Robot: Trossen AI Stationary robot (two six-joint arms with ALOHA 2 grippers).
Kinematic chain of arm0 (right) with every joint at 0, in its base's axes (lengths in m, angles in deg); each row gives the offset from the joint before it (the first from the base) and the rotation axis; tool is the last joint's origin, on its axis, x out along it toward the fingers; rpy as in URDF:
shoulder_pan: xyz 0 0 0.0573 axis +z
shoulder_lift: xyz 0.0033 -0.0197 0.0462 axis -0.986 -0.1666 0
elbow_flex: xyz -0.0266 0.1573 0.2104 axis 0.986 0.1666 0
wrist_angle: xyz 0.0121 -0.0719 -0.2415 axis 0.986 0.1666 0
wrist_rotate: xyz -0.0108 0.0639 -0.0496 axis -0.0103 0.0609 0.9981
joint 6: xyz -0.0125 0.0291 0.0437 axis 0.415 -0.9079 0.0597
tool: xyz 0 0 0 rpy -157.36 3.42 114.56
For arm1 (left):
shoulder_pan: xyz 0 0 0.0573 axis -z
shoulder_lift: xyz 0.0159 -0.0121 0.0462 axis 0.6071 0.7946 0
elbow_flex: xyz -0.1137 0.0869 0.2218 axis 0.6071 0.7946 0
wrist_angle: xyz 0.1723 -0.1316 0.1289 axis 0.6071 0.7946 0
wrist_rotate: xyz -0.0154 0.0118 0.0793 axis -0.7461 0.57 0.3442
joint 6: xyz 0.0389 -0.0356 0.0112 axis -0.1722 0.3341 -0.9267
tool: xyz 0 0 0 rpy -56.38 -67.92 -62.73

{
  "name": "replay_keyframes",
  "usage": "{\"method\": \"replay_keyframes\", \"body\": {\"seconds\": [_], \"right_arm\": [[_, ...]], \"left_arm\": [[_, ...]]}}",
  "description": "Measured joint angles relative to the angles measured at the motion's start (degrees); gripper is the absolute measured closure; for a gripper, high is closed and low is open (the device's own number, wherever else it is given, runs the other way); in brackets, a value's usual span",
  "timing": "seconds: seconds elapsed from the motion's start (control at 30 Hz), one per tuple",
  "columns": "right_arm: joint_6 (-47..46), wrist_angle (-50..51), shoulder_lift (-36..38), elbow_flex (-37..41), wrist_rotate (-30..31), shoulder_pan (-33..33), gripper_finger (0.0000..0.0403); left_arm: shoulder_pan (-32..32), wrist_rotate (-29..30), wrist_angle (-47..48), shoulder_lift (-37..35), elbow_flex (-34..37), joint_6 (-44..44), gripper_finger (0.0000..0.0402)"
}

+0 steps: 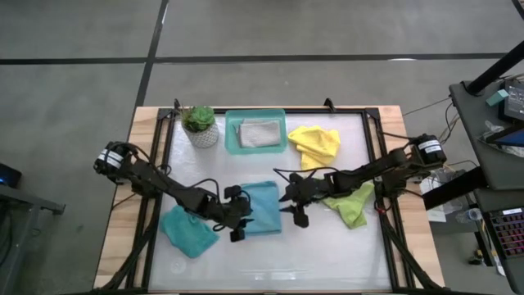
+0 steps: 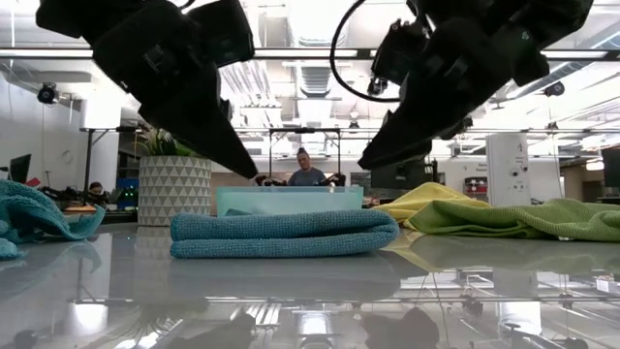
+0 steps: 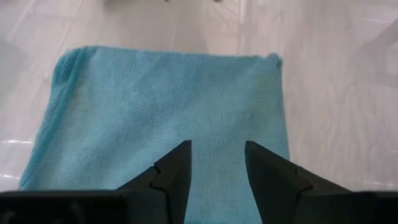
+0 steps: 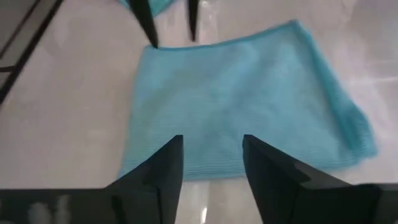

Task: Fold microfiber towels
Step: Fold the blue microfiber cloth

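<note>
The folded teal towel [image 1: 262, 207] lies at table centre, with the left gripper [image 1: 240, 215] at its 9 o'clock edge and the right gripper [image 1: 295, 203] at its 3 o'clock edge, both with fingers parted and empty. Advisable: pinch matching corners together, lift evenly and keep edges aligned. Only the low view shows the towel's doubled layers [image 2: 284, 234]; only the high view shows the grey towel [image 1: 259, 132] in the tray [image 1: 231, 139].
</note>
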Motion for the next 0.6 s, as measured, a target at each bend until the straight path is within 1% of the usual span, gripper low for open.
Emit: {"method": "replay_keyframes", "body": {"seconds": [0.1,0.3,0.37,0.5,0.6], "right_arm": [[1.61,-0.67,-0.48,-1.16,-0.12,2.52,0.0227],[2.87,-0.68,-1.86,-3.65,6.62,7.47,0.0219],[2.2,-0.61,-1.84,-3.96,7.31,8.76,0.022],[0.63,-0.21,-1.93,-4.65,8.9,11.72,0.0219],[0.97,-0.33,-3.19,-5.91,12.48,13.66,0.0218]], "left_arm": [[0.9,-0.03,0.02,-0.09,0.0,-0.02,0.0257],[6.08,-0.05,0.29,-0.09,-0.55,0.49,0.024],[8.0,0.22,-0.18,-0.09,-1.0,1.66,0.0239],[11.15,3.78,0.18,-0.02,-1.09,3.45,0.0239],[13.26,8.14,-0.92,-0.02,-1.09,3.86,0.0239]]}}
